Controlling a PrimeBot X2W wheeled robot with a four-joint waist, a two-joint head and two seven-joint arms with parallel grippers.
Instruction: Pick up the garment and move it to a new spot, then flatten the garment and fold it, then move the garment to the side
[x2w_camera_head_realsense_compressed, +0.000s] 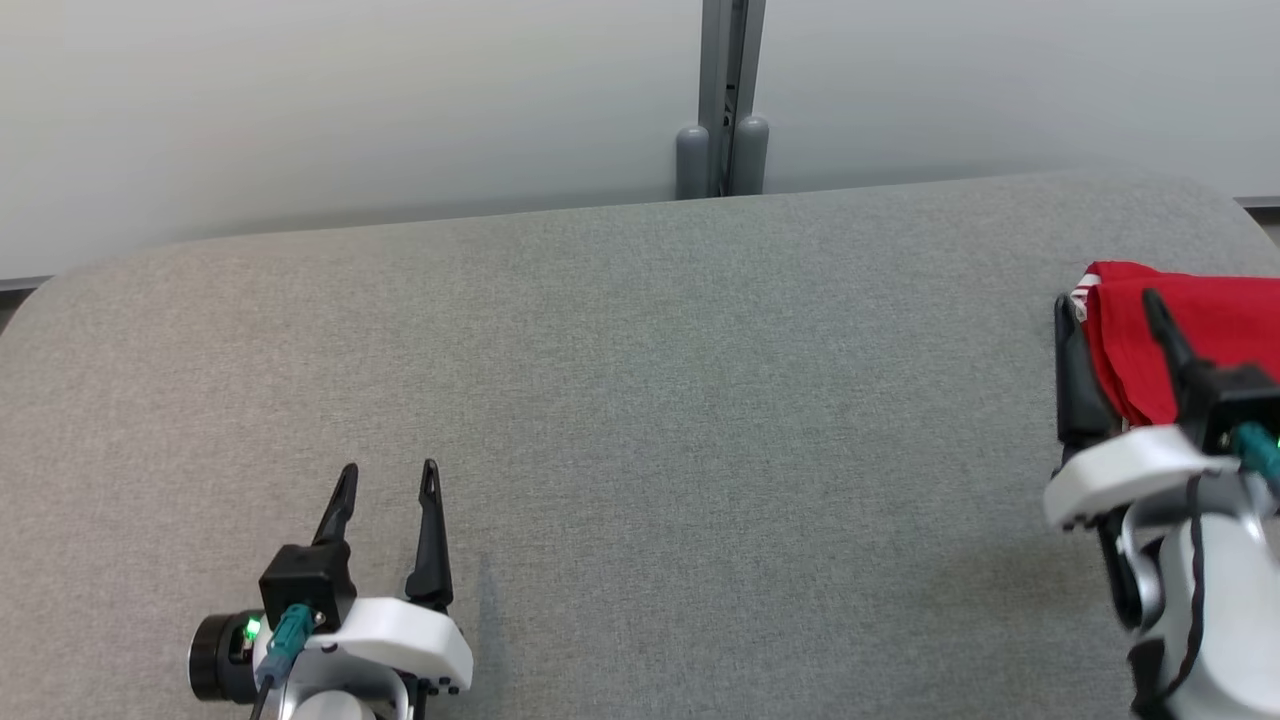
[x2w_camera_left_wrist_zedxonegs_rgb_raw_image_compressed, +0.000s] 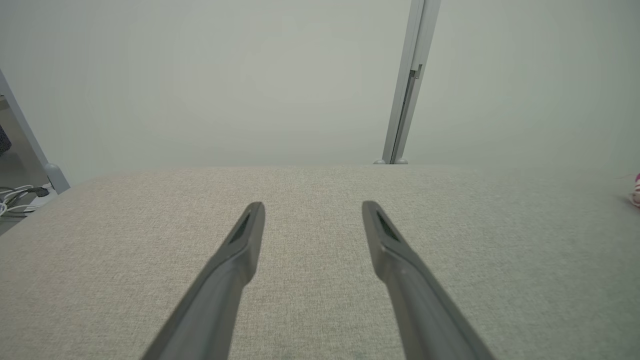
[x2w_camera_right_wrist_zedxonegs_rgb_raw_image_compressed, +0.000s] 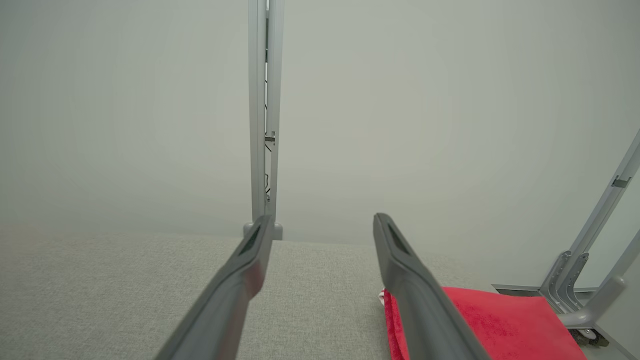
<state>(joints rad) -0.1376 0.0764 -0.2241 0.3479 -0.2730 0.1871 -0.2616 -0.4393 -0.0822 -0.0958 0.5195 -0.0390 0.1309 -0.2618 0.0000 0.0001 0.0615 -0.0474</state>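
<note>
With the red garment (x2w_camera_head_realsense_compressed: 1210, 320) lying flat at the tabletop's (x2w_camera_head_realsense_compressed: 640, 400) right edge, the right claw (x2w_camera_head_realsense_compressed: 1106, 298) spread over its left border and the left claw (x2w_camera_head_realsense_compressed: 390, 466) spread empty, the right arm should probably lift straight clear without snagging cloth.

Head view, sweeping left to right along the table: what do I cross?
Left hand → grey post → red garment

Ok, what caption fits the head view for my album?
Both open: left hand over grey table, right hand by the red garment.
</note>
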